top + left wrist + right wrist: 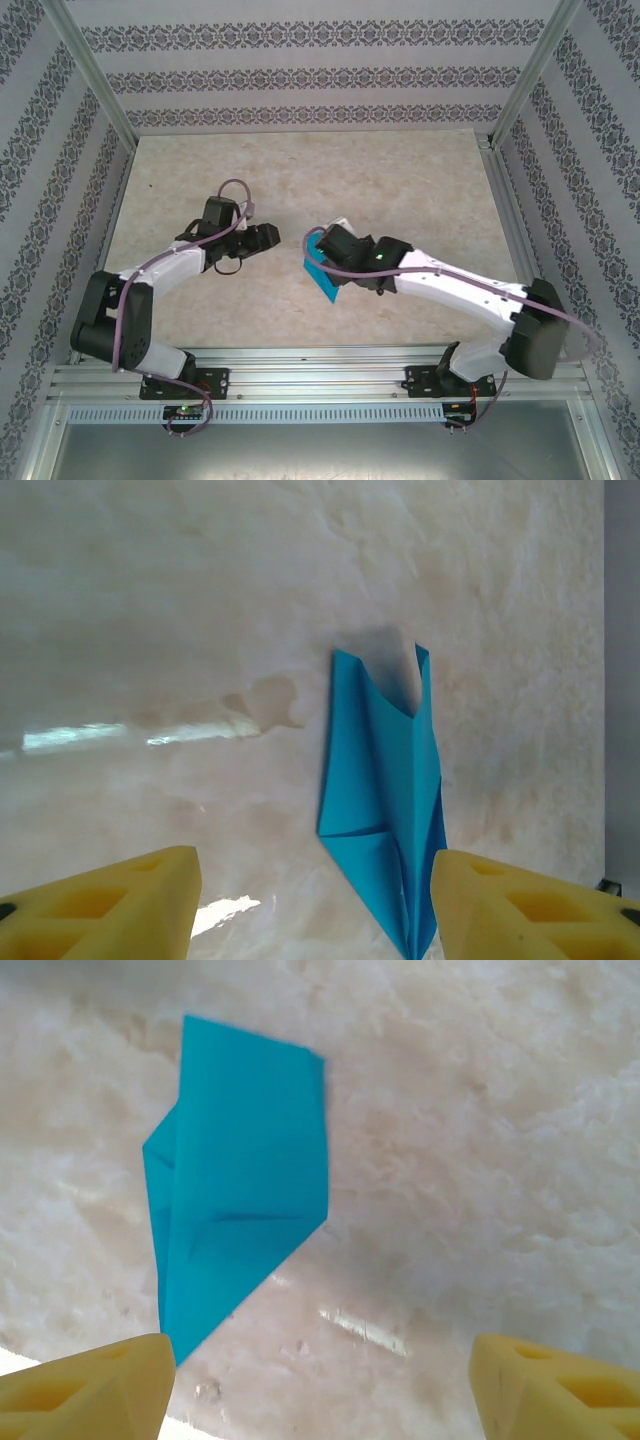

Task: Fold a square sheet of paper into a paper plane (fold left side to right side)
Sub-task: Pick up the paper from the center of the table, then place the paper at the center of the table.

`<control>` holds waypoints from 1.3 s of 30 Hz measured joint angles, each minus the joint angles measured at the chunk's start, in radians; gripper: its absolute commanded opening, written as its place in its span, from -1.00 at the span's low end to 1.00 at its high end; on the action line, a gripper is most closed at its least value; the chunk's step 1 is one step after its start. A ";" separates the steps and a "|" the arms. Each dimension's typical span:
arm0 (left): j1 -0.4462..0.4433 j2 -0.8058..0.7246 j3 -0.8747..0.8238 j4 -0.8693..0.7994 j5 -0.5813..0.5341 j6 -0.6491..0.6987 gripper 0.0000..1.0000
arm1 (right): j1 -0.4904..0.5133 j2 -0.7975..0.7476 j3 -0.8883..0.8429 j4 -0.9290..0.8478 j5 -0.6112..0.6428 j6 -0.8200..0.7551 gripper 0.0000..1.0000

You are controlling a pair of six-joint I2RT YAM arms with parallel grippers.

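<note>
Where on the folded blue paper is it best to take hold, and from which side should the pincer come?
Take the paper plane at its wide, notched tail: the shadow there suggests the layers lift slightly off the table, while the pointed nose seems to lie flat. Come in low from the tail end, sliding under the raised edge.

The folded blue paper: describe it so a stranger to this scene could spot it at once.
Start at the beige marbled table and go to its middle, at the tip of the right arm. There lies the folded blue paper, a creased piece tapering to a point. It is the sole bright turquoise thing there.
</note>
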 measured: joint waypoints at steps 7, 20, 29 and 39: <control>-0.111 0.236 0.120 0.095 0.049 -0.048 0.16 | -0.270 -0.197 -0.310 0.335 -0.295 0.060 0.59; -0.125 0.356 0.208 0.165 0.109 -0.037 -0.89 | -0.554 -0.078 -0.446 0.641 -0.864 0.066 0.18; -0.093 0.344 0.163 0.229 0.272 0.034 -1.00 | -0.560 0.194 -0.359 0.730 -1.078 0.046 0.28; -0.089 0.290 0.160 0.248 0.425 0.117 -1.00 | -0.600 0.349 -0.256 0.733 -1.225 -0.013 0.20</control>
